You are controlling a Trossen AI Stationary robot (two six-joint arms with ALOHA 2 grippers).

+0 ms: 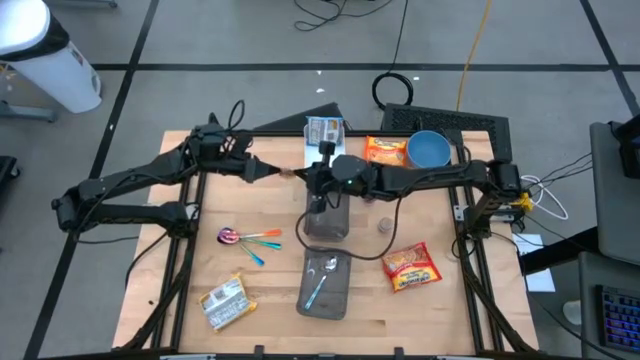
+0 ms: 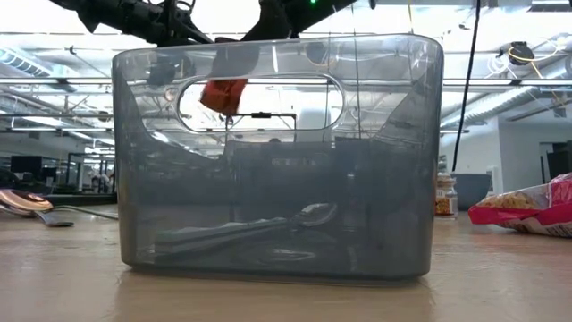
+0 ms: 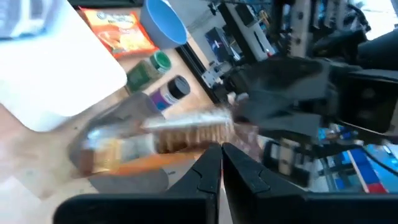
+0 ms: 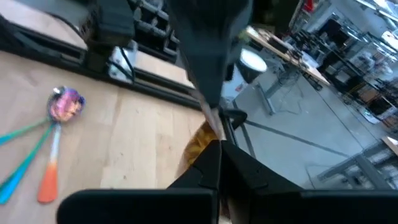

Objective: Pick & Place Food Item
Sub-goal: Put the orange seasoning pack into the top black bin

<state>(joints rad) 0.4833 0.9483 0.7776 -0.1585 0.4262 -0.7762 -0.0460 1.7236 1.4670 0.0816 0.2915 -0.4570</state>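
Midway, the snack packet (image 1: 296,172) hangs in the air between two pincers, just above centre of the high view.

Seen past the left arm's fingers, the snack packet (image 3: 168,138) lies crosswise to them, its long axis running across the frame just beyond their tips; in the low view it shows as a red-orange scrap (image 2: 223,93) high up, well clear of the table. The left gripper (image 1: 283,172) meets it from the frame's left, fingers drawn almost together with only a slit between (whether they bite the wrapper I cannot tell); the right gripper (image 1: 312,178) meets it from the right, pressed together and apparently pinching the packet's edge. Both are equally near, tip to tip; the grey bin (image 1: 340,232) stands just below them in the frame, on the right arm's side, so that arm looks better placed to carry the packet on.
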